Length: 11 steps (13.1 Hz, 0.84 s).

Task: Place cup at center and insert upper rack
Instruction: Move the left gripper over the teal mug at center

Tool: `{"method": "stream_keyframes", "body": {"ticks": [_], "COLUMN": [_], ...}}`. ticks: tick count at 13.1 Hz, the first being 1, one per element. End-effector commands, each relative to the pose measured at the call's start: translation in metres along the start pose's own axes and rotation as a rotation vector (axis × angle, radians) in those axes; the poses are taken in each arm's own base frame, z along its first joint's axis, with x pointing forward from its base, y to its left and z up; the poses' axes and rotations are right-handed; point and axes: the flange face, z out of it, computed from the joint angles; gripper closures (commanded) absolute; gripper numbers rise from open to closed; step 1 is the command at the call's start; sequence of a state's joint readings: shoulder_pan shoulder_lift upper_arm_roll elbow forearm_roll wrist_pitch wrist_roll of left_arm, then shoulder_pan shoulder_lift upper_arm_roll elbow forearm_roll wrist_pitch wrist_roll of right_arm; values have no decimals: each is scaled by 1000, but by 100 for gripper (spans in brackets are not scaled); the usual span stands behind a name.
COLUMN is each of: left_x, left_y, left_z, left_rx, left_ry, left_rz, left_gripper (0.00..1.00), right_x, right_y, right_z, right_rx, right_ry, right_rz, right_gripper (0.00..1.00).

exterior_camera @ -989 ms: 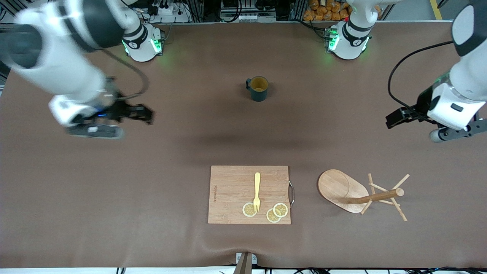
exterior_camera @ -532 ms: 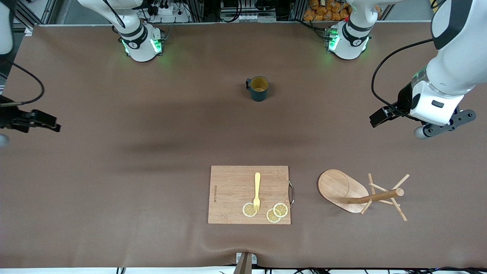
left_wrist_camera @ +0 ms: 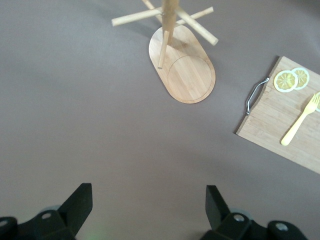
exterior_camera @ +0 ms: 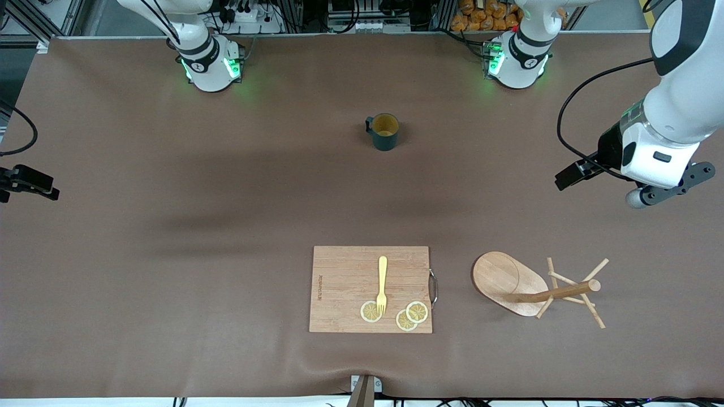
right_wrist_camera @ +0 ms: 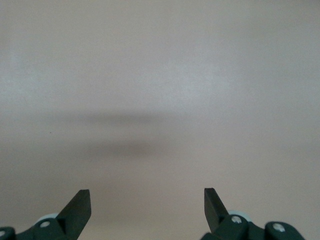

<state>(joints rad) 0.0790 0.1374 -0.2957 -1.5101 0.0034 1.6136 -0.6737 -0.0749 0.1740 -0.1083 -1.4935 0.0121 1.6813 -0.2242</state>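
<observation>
Cup (exterior_camera: 386, 131): upright on the tabletop (exterior_camera: 226, 226), midway between the two arm bases, handle toward the right arm's end; nothing touches it.
Upper rack (exterior_camera: 534, 285): standing upright on its base, toward the left arm's end and nearer the front camera than the cup; oval base flat on the cloth, pegs splayed in the air.
Cutting board (exterior_camera: 370, 289): just beside the rack, carrying a yellow fork (exterior_camera: 382, 284) and three lemon slices (exterior_camera: 417, 311).
Left gripper (left_wrist_camera: 145, 210): hangs over bare tabletop near the rack, fingers (left_wrist_camera: 80, 202) spread wide, empty.
Right gripper (right_wrist_camera: 147, 207): out at the tabletop's edge at the right arm's end, fingers (right_wrist_camera: 80, 202) apart, holding nothing; looks parked.
Risk: I'd say the rack is the trouble. A pinch on a thin peg could twist or snap it.
Risk two: moving the rack could sweep the board or knock the fork off.
</observation>
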Motion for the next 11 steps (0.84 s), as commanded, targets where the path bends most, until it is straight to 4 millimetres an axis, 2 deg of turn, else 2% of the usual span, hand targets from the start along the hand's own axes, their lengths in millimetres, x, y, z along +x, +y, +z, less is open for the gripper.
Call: {"method": "stream_keyframes", "body": {"ticks": [1, 3, 4, 7, 9, 11], "left_x": [-25, -39, -52, -76, -105, -140], "left_y": [10, 25, 39, 70, 101, 134], "left_z": [-16, -19, -20, -6, 4, 17], "left_rx": [-6, -8, -12, 7, 25, 39], "left_ry": [3, 8, 9, -7, -5, -10], "left_rz": [-70, -143, -179, -261, -278, -313], "left_gripper": [0, 0, 0, 0, 0, 0], "right_x": [-6, -6, -5, 0, 3, 4], "right_y": [2, -2, -4, -14, -24, -26], "right_z": [0, 1, 1, 2, 2, 2], "right_rx": [-17, -15, -15, -4, -6, -6], "right_ry": [0, -9, -4, 4, 13, 14], "right_rz": [-12, -15, -13, -21, -35, -9], "right_gripper": [0, 0, 0, 0, 0, 0]}}
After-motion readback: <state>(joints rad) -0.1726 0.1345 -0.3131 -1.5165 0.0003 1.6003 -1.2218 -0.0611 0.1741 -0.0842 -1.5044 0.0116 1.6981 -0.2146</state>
